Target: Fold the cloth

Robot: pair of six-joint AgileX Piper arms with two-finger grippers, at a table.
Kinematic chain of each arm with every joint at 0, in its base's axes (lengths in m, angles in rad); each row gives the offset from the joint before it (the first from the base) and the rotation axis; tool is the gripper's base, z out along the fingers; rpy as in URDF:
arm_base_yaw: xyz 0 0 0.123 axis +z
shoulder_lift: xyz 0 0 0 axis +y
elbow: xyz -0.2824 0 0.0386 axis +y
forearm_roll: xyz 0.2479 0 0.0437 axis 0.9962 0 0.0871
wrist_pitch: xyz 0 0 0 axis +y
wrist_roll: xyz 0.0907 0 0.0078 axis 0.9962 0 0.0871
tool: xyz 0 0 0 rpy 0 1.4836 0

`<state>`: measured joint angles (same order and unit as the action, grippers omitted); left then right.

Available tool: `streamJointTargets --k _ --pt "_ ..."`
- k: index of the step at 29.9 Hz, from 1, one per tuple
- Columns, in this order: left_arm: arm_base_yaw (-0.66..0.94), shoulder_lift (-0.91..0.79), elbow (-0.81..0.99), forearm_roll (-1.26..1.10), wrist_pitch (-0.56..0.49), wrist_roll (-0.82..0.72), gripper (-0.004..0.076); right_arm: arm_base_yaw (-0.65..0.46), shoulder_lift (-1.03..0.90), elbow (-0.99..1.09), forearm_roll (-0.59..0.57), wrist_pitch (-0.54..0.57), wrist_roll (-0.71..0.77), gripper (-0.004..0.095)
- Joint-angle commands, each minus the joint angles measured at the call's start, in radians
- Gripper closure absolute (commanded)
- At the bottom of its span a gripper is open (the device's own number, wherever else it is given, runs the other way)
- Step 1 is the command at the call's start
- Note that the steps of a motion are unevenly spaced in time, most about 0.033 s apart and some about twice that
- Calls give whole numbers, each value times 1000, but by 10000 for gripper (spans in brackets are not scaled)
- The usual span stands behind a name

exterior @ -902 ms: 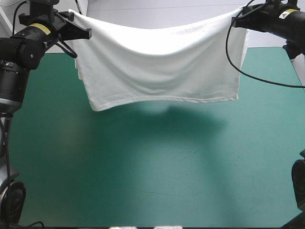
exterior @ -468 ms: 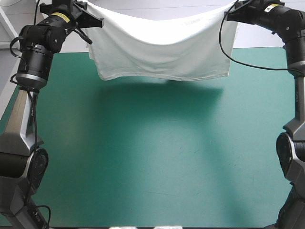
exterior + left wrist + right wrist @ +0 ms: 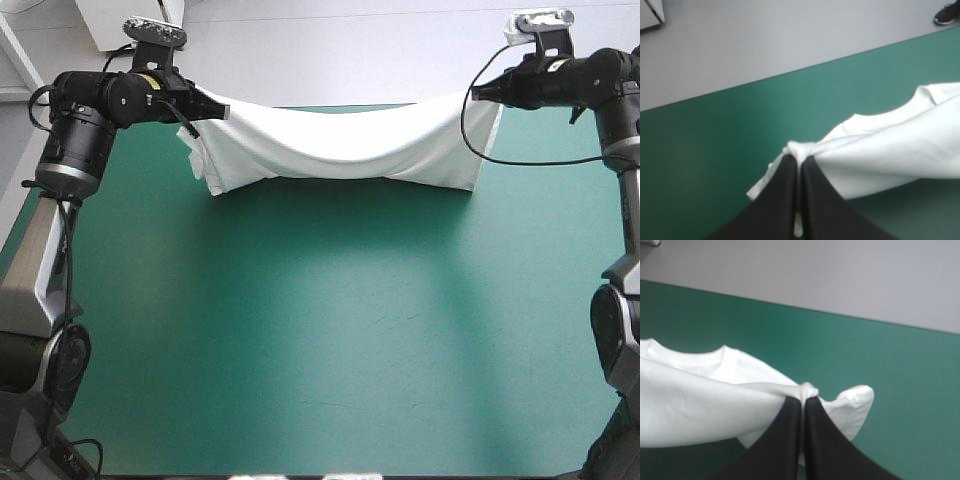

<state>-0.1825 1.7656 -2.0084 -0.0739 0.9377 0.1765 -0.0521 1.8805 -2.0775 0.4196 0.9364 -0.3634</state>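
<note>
The white T-shirt (image 3: 340, 150) hangs as a sagging band across the upper part of the high view, strung between 2 grippers near the table's far edge. Its lower hem now rests on the teal-green cover (image 3: 320, 340), bunching at the upper left, while its top edge dips in the middle. The left gripper (image 3: 222, 110), at upper left, is clamped on 1 corner of the fabric. The right gripper (image 3: 472, 95), at upper right, pinches the other. Each wrist view shows a small knot of cloth squeezed at the tips of nearly closed black fingers.

Earlier the shirt hung clear of the table, held high enough to show its full drop. Since then both arms have come down, so the hem has landed. That suggests the laying-down stage of the fold has begun. From above it is hard to tell whether the cloth underneath is settling flat or doubling over.
</note>
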Motion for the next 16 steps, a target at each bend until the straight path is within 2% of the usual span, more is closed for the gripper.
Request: streamJointTargets --k 1,8,16 --pt "-3 -112 19 -20 18 -6 733 -11 -147 121 -17 -58 -8 921" --pt "-3 -240 221 -50 157 -8 733 -11 -330 411 -26 -63 -5 921" --pt "-3 -354 499 -78 229 -13 733 1 -519 738 -10 -37 -5 921"
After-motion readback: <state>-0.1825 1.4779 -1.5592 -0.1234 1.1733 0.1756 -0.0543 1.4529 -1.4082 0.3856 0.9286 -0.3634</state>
